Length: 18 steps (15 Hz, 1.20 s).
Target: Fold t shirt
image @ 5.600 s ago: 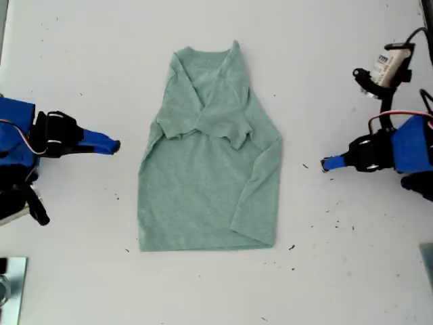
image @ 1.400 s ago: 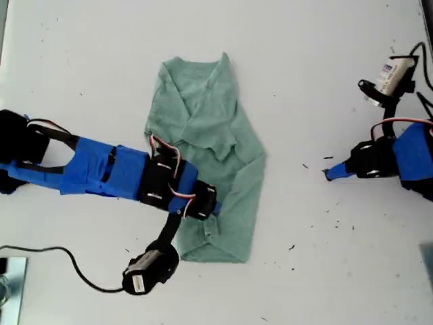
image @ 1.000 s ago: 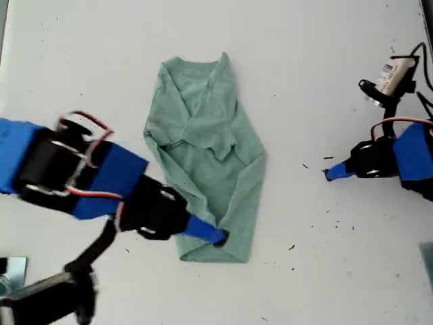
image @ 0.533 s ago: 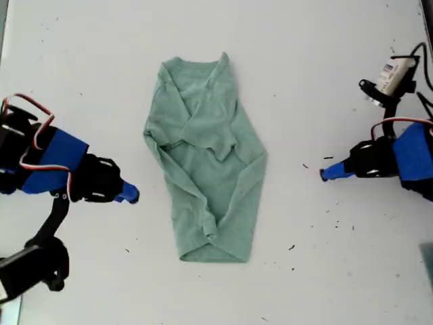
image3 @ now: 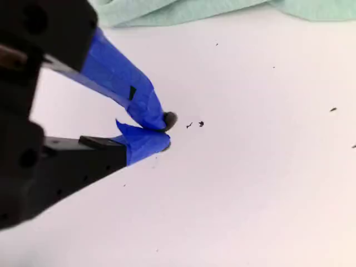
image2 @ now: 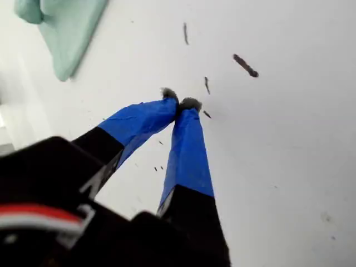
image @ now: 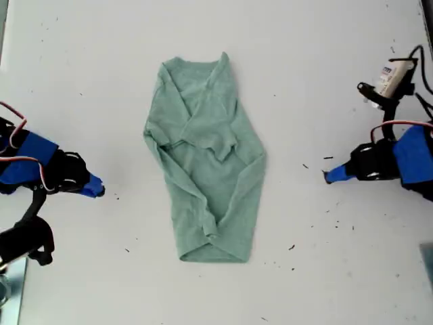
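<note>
Pulled back since half a second ago, my second end effector (image: 100,191) now sits closer to the exterior view's left edge, well apart from the t shirt (image: 206,156), and the black camera module (image: 26,242) slung under that arm hangs nearer that edge too. Its blue-taped tips are clenched together on nothing. In the second wrist view they (image3: 166,133) meet just above the white surface (image: 81,68), with a small dark speck (image3: 201,123) just beside them and the shirt's edge (image3: 167,11) beyond.

The pale green t shirt lies flat mid-surface in the exterior view, as it lay half a second ago. The neckline is at the far end, both sleeves are folded in across the chest, and the sides are turned inward so that the body narrows to a blunt point at the near hem. Nothing touches it.

On the exterior view's right, my first end effector (image: 327,177) has kept its place, pointing toward the shirt but apart from it. It too is clenched and empty. In the first wrist view the taped tips (image2: 179,104) press together over the bare surface, among a few dark lint flecks (image2: 245,65), with a corner of the shirt (image2: 67,28) off in the distance. A white camera module (image: 391,68) stands out above that arm in the exterior view.
</note>
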{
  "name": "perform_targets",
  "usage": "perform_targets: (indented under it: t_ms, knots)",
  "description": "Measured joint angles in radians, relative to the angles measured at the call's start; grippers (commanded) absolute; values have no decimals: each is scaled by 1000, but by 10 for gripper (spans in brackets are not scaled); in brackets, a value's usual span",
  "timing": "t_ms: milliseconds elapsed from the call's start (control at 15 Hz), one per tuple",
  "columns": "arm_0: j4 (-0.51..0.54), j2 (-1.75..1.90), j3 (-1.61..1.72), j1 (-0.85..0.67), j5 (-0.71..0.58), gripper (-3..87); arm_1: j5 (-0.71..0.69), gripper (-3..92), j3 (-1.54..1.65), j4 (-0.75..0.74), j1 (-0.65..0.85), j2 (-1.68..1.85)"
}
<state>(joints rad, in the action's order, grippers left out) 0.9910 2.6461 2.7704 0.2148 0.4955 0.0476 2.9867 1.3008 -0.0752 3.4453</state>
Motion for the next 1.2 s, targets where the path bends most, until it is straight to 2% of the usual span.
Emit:
perform_targets:
  t_ms: [67, 200, 267, 333, 400, 533, 600, 1200]
  knots:
    - [74, -110, -147, 0, -15, -3, -6, 20, -112, -17, -3, -124]
    - [239, -410, -545, 0, -101, -3, -81, 17, -512, -25, -25, -612]
    - [291, -568, -765, 0, -153, 37, -115, 177, -753, -15, -48, -853]
    - [339, -712, -974, 0, -216, 184, -135, 319, -986, 25, -71, -1081]
    - [379, -845, -1158, 15, -273, 230, -152, 422, -1213, 72, -94, -1293]
    - [433, -1009, -1391, 55, -307, 283, -187, 419, -1623, 202, -127, -1640]
    - [442, -1040, -1428, 60, -318, 282, -190, 411, -1772, 242, -137, -1764]
    - [374, -1494, -1551, 40, -411, 287, -109, 380, -1970, 236, -170, -2272]
